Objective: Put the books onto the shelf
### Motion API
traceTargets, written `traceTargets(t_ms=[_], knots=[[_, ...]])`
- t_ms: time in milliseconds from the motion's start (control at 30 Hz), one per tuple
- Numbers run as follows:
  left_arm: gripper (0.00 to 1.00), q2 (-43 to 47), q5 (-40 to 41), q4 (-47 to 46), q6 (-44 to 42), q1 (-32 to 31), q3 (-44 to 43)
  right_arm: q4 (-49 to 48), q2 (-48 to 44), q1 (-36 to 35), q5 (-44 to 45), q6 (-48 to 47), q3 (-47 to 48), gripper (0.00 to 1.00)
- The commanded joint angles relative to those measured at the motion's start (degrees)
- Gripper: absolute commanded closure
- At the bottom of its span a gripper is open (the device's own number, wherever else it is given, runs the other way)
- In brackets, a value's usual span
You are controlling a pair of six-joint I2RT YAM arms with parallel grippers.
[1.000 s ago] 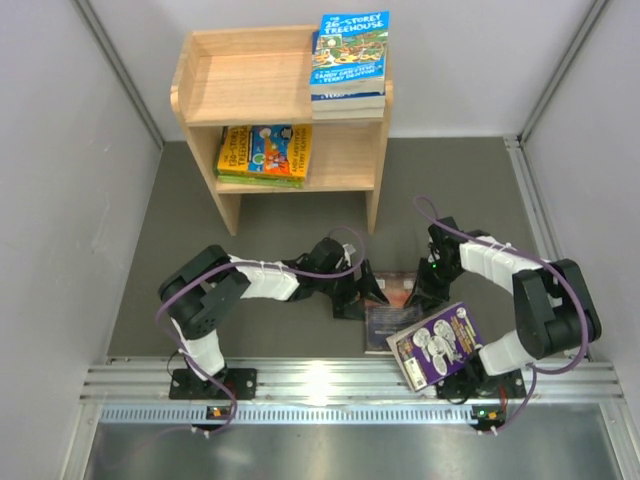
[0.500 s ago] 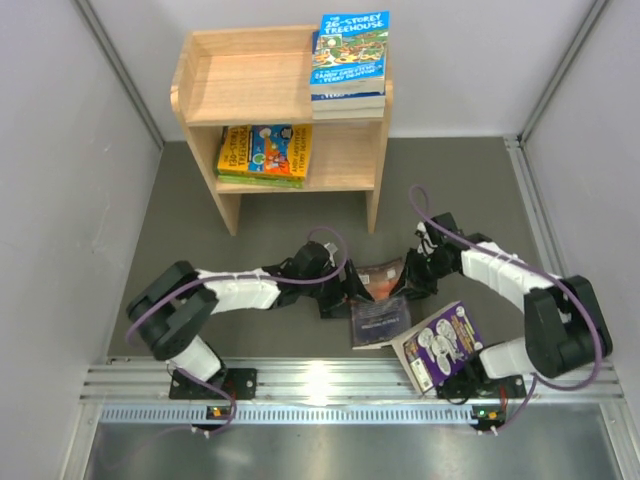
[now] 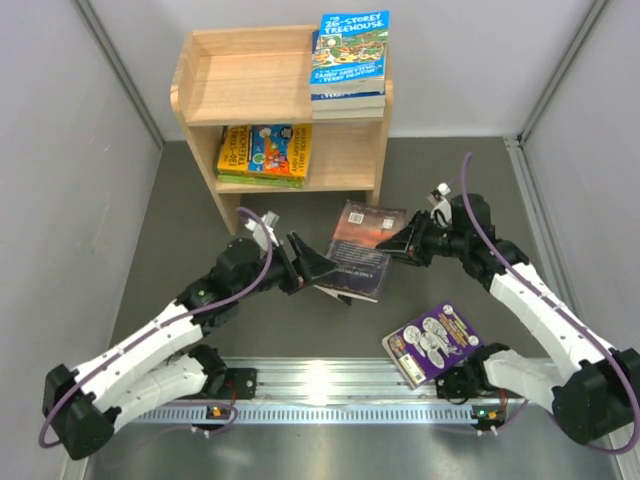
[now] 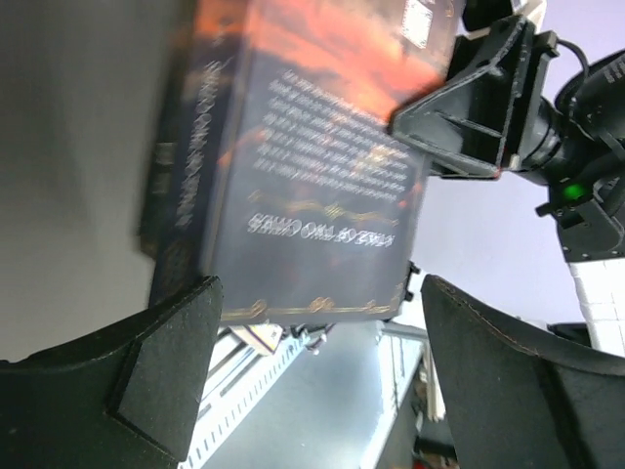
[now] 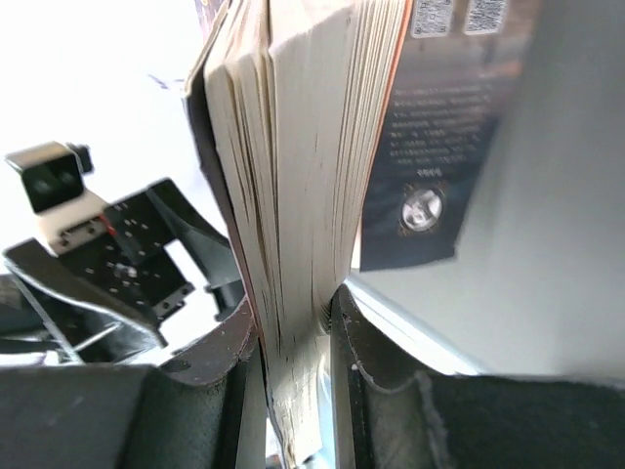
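Right end effector (image 5: pixel 293 327): narrow, clamped on the page edge of the dark brown paperback book (image 3: pixel 358 250), at its 3 o'clock side.
Left end effector (image 4: pixel 317 293): wide; jaws flank the book's 9 o'clock edge; contact cannot be confirmed.
Book position: held tilted above the grey bench (image 3: pixel 180 230), at 6 o'clock of the light natural-wood two-tier shelf (image 3: pixel 250 90).
Purple cartoon-cover paperback (image 3: pixel 432 343): flat on the bench at 5 o'clock.
Shelved books: blue-cover stack (image 3: pixel 350 55) on top tier, 1 o'clock; yellow-orange stack (image 3: pixel 263 150) on lower tier.
Risk 1: single edge grip; the book may pivot or slip because its weight hangs beyond the pinch.
Risk 2: covers may splay and catch the shelf's side panel on approach.
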State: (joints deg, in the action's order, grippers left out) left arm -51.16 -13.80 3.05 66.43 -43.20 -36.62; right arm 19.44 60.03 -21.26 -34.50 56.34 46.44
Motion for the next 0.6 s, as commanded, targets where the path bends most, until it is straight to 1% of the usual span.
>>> traceTargets(t_ms=[0,33,67,133,200,333,467,567], knots=[[0.11,5.26,6.67,14.5,-3.68,0.31,-1.6,-9.95,-3.43,-0.37,-5.58,8.96,7.43,1.0],[0.11,7.97,7.64,17.4,-3.94,0.48,-2.13,-9.86,-3.78,-0.37,-5.49,9.92,8.83,1.0],[0.11,9.22,8.87,18.39,-4.64,0.4,-2.4,-9.86,-4.13,-0.37,-5.32,10.46,9.37,1.0],[0.11,12.12,9.58,19.71,-5.08,0.57,-2.75,-10.91,-4.74,-0.45,-5.14,11.6,10.08,1.0],[0.11,13.1,9.5,19.8,-5.26,0.49,-2.32,-11.35,-4.92,-0.45,-5.49,12.48,9.9,1.0],[0.12,12.05,9.85,18.22,-5.79,0.57,-2.75,-13.28,-7.37,-0.45,-5.58,15.37,7.62,1.0],[0.12,9.68,11.34,16.03,-7.02,0.57,-5.73,-16.45,-10.1,-0.54,-5.49,18.98,4.2,1.0],[0.13,8.88,11.69,12.69,-6.93,0.57,-7.49,-16.11,-12.04,-0.54,-4.7,19.86,2.61,1.0]])
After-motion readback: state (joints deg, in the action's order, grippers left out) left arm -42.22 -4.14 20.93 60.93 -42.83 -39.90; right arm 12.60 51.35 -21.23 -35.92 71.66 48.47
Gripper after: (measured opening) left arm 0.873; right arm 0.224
